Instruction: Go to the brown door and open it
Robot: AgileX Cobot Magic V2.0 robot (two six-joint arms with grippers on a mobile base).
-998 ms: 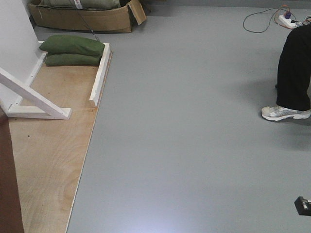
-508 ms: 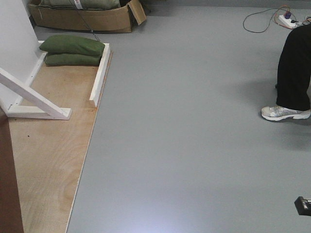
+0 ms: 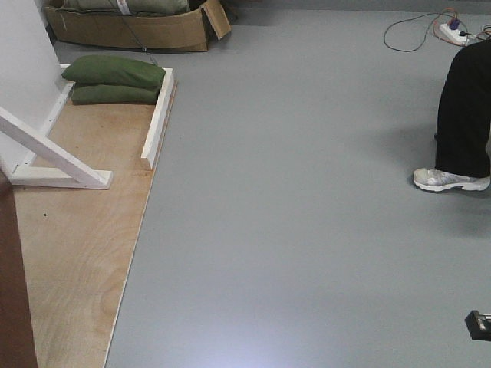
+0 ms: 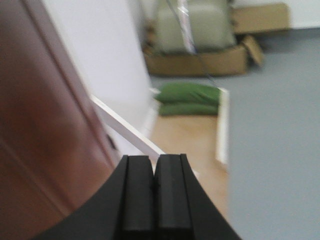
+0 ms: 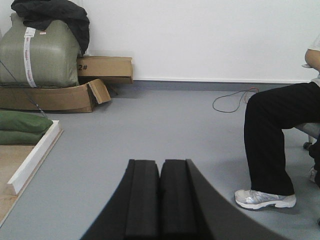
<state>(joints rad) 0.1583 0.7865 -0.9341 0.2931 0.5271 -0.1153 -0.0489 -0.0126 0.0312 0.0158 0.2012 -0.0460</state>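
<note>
The brown door (image 4: 45, 130) fills the left of the blurred left wrist view, close beside my left gripper (image 4: 153, 159), whose black jaws are pressed together and hold nothing. A strip of the door (image 3: 14, 291) shows at the lower left edge of the front view. My right gripper (image 5: 160, 163) is shut and empty, pointing over bare grey floor. A small black part (image 3: 479, 322) shows at the lower right edge of the front view.
A white brace (image 3: 54, 157) and white wall panel (image 3: 23, 69) stand on a plywood base (image 3: 77, 230) with a white rail (image 3: 159, 119). Green sandbags (image 3: 115, 79) and cardboard boxes (image 3: 138, 27) lie behind. A seated person's leg and shoe (image 3: 453, 178) are at right, by a cable (image 3: 418, 31).
The person's foot has shifted very slightly. The rest of the front view is unchanged.
</note>
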